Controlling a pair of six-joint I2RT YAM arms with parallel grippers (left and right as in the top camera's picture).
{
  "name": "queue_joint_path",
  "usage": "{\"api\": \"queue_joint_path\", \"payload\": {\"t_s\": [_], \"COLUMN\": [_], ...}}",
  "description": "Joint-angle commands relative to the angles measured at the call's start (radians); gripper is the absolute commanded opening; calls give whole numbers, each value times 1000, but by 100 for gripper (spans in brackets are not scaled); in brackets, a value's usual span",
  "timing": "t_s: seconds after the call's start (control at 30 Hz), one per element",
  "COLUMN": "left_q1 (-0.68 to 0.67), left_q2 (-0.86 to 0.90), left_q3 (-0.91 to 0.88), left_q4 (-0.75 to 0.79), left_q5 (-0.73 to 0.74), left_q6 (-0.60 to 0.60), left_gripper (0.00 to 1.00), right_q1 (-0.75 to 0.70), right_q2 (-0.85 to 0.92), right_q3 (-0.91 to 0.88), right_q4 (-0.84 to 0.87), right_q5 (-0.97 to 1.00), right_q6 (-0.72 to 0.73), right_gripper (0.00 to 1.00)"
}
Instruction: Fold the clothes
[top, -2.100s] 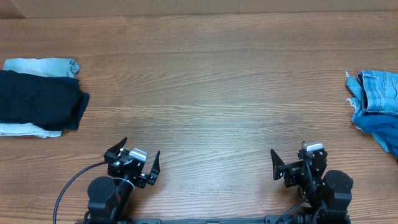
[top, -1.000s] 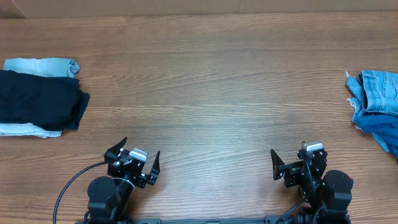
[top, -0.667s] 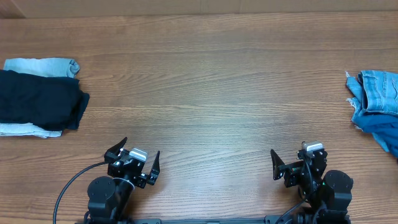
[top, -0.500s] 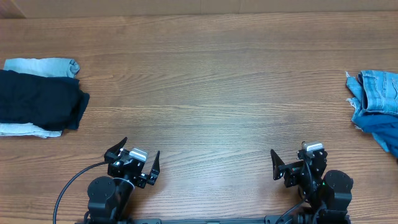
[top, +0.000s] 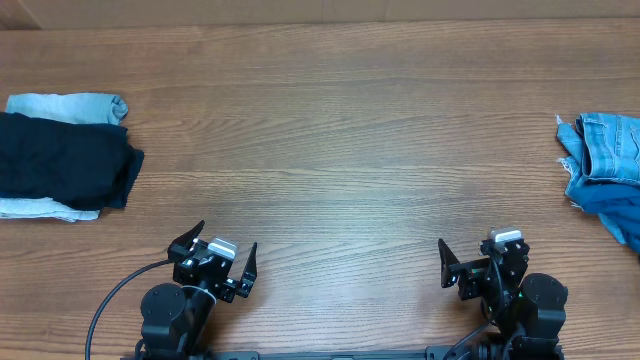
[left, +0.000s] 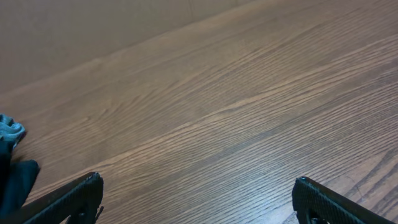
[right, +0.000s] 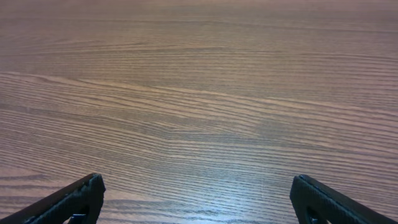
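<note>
At the table's right edge, a deeper blue cloth (top: 610, 210) lies under a light-blue frayed denim piece (top: 610, 145). It runs out of frame, and no collar or placket shows, so I cannot tell whether it is the polo shirt. My left gripper (top: 220, 248) is open and empty at the near edge, left of centre. In the left wrist view its fingers (left: 199, 199) stand wide over bare wood. My right gripper (top: 480, 258) is open and empty at the near edge, right of centre. The right wrist view shows its fingers (right: 196, 196) wide over bare wood.
A near-black folded garment (top: 60, 165) lies at the far left on pale cloth, with a light-blue folded piece (top: 70, 105) behind it. Its dark corner shows in the left wrist view (left: 13, 182). The wooden table (top: 330, 150) spans the view.
</note>
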Motion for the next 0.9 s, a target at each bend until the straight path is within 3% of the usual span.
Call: {"api": "queue_joint_path", "payload": {"t_s": [0.0,0.27,0.4,0.53,0.63,0.7,0.77,0.87], "left_q1": [6,6,6,6,6,6,6,6], "left_q2": [-4,-4,-4,-4,-4,-4,-4,-4], "left_q3": [-11,-11,-11,-11,-11,-11,-11,-11], "left_q4": [3,3,3,3,3,3,3,3], "left_q5": [-7,-7,-7,-7,-7,-7,-7,-7], "left_q6": [-24,-24,-24,-24,-24,-24,-24,-24], "left_gripper": [100,100,100,100,100,100,100,100], "right_q1": [-2,-2,-2,-2,-2,-2,-2,-2], "right_q2": [-10,-10,14,234,607,860,1008,1154], "right_q3": [-16,-14,70,360,738,1039,1208,1340], "right_q4": [34,196,280,124,-129,-293,-422,-473], "right_q5": [-4,-463,-360,-208,-79,-174,-230,-157], "right_q6": [0,10,298,314,303,304,303,308], "right_gripper": [100,100,100,100,100,100,100,100]}}
